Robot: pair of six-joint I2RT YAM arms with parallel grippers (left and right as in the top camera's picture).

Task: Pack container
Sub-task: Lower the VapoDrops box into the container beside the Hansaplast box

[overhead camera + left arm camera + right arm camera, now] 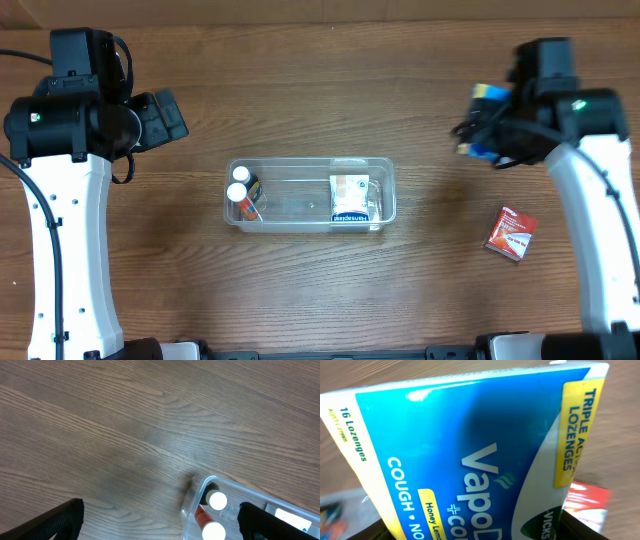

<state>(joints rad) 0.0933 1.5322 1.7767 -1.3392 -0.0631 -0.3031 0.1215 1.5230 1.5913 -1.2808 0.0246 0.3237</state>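
The clear plastic container (385, 190) sits mid-table; it holds two white-capped bottles (240, 190) at its left end and a white and blue box (349, 200) at its right end. The left wrist view shows the container's left corner (197, 492) and the bottles (217, 500). My left gripper (165, 115) is open and empty, up and left of the container. My right gripper (480, 125) is shut on a blue Vicks lozenge box (470, 455), held above the table to the container's upper right.
A small red packet (512, 233) lies on the wooden table to the right of the container, and it also shows in the right wrist view (587, 497) behind the lozenge box.
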